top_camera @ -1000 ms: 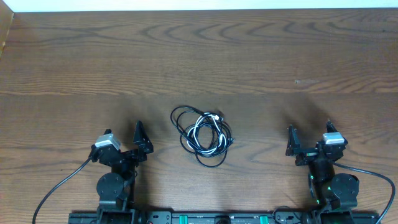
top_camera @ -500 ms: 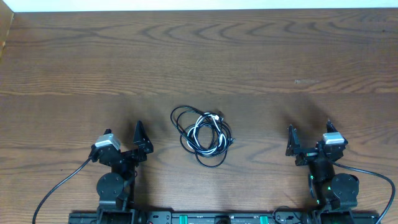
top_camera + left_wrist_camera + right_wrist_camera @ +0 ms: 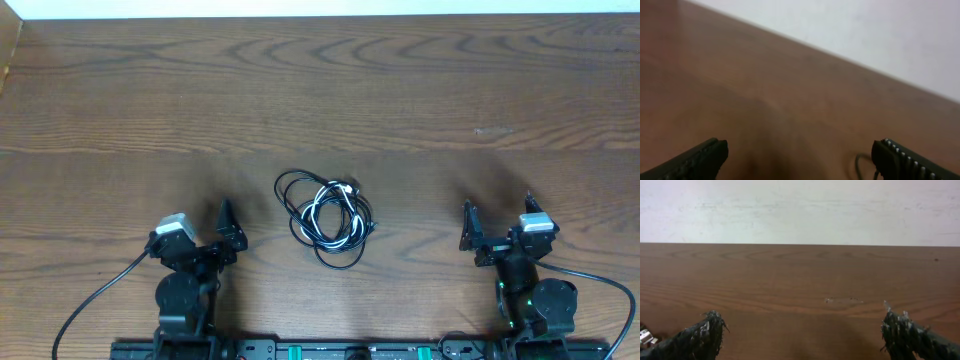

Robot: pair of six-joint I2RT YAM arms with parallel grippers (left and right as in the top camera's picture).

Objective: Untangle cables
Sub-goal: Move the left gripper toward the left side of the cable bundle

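- 1 tangle of cables [image 3: 325, 218], black plus 1 white, lies on the table [image 3: 400, 100] between the left gripper [image 3: 799, 150] and the right gripper [image 3: 801, 322].
- We see both pairs of jaws wide apart, empty.
- Blurred loop in the left wrist view: probably a cable.

Looking at both arms tucked back low. Got the left claw [image 3: 800, 147] gaping wide, gripping nothing. Same deal with the right claw [image 3: 801, 314], spread wide, pointing forward.
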